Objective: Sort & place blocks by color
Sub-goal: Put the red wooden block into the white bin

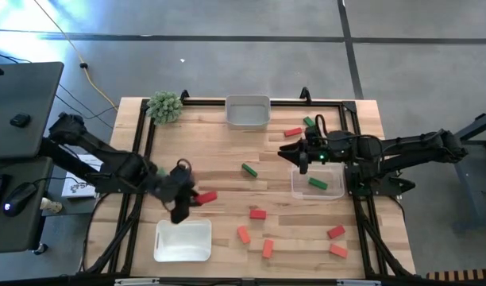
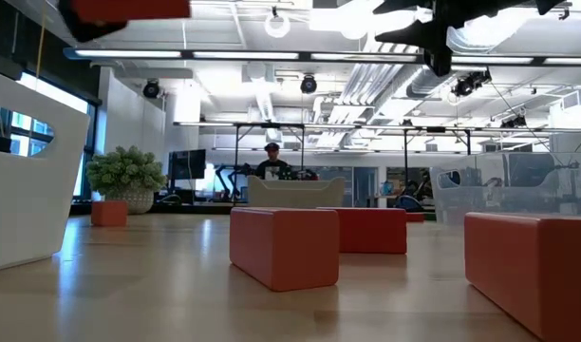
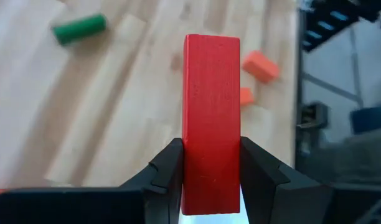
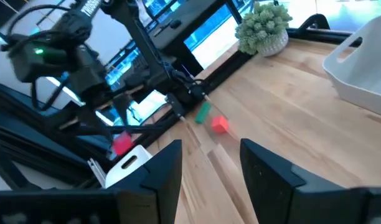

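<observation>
High view shows your left gripper [image 1: 197, 196] pinching a long red wooden block [image 1: 206, 196] above the bare wood table [image 1: 227, 151], near the white plastic tray [image 1: 182, 241]. Your right gripper [image 1: 288, 152], fingers spread and empty, hovers beside the clear plastic tray [image 1: 318, 181] holding a green block [image 1: 318, 183].

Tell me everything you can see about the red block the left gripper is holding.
The red block is a long, plain rectangular bar with flat faces and square edges, looking like painted wood. The left gripper is shut on it, its two dark fingers pressing opposite long sides near one end, so most of the bar sticks out ahead of them. It hangs above the wooden table, touching nothing else, near the white tray at the table's front left.
</observation>
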Robot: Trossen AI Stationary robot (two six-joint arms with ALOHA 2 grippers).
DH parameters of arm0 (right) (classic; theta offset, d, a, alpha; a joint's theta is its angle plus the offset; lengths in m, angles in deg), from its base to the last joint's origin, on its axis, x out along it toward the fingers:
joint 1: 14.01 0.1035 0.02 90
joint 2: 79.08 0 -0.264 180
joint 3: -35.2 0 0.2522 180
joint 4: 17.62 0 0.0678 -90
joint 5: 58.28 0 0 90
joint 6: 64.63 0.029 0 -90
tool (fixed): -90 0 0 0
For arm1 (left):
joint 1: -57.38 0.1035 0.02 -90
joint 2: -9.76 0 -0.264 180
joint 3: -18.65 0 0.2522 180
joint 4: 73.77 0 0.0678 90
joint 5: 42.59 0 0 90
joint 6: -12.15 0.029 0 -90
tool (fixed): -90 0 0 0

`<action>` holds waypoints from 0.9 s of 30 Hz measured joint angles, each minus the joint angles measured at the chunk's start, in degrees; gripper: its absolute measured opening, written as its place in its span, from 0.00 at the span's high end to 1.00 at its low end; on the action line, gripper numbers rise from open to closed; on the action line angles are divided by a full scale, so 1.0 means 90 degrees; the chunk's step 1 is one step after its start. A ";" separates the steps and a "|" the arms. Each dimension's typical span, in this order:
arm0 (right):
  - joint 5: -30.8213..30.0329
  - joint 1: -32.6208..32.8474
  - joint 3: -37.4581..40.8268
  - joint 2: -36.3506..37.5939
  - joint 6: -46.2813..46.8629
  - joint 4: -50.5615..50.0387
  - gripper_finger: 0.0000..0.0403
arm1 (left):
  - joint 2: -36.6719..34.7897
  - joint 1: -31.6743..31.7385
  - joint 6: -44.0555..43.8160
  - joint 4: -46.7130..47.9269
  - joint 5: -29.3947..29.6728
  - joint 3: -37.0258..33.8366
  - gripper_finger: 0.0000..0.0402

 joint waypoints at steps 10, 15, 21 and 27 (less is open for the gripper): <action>0.0163 0.0000 0.0000 0.0000 0.0069 -0.0010 0.63 | 0.0511 -0.1423 -0.1290 0.0636 0.0046 -0.0012 0.76; 0.0095 0.0000 0.0000 -0.0004 0.0265 -0.0054 0.63 | 0.0945 -0.1891 -0.1480 0.0536 0.0044 -0.0010 0.76; 0.0063 0.0002 0.0000 -0.0005 0.0406 -0.0100 0.63 | 0.1474 -0.2204 -0.1577 0.0519 0.0042 -0.0007 0.76; 0.0061 0.0005 0.0000 -0.0003 0.0577 -0.0107 0.63 | 0.2168 -0.2406 -0.1580 0.0307 -0.0013 -0.0007 0.76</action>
